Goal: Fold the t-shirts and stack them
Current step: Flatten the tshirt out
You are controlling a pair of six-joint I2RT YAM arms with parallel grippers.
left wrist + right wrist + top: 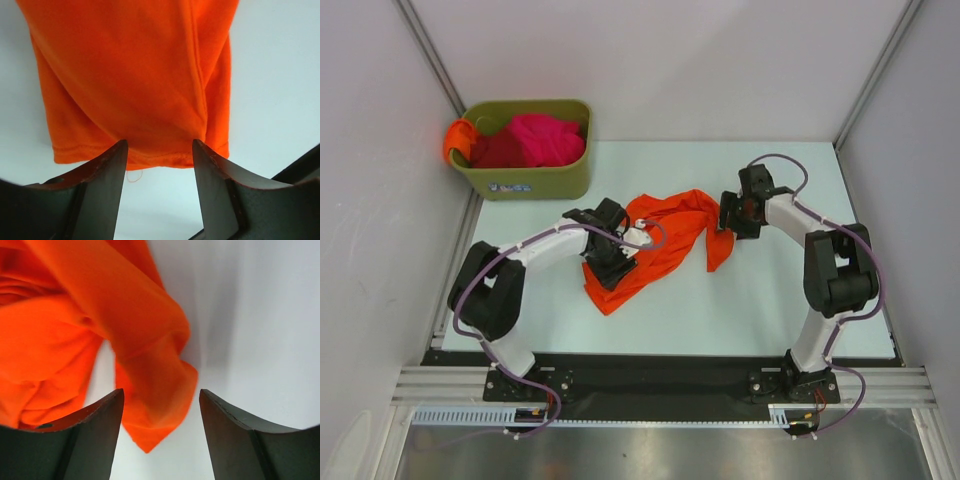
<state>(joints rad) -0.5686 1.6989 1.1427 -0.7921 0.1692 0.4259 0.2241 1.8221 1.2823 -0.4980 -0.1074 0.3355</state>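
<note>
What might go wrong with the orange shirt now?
The shirt lies bunched and twisted, so a hand might pinch several layers at once and the fold could come out crooked. Only a thin corner sits inside the open right hand; it might slip out when pulled. The open left hand is right at the hem and may miss the edge.

The right gripper (161, 392) has its jaws standing apart, with nothing pinched. A pointed corner of the bright orange t-shirt (75, 340) lies in the gap, nearer the finger (95, 440) on the view's left. The rest bunches ahead and leftward on the pale table (260, 315).
</note>
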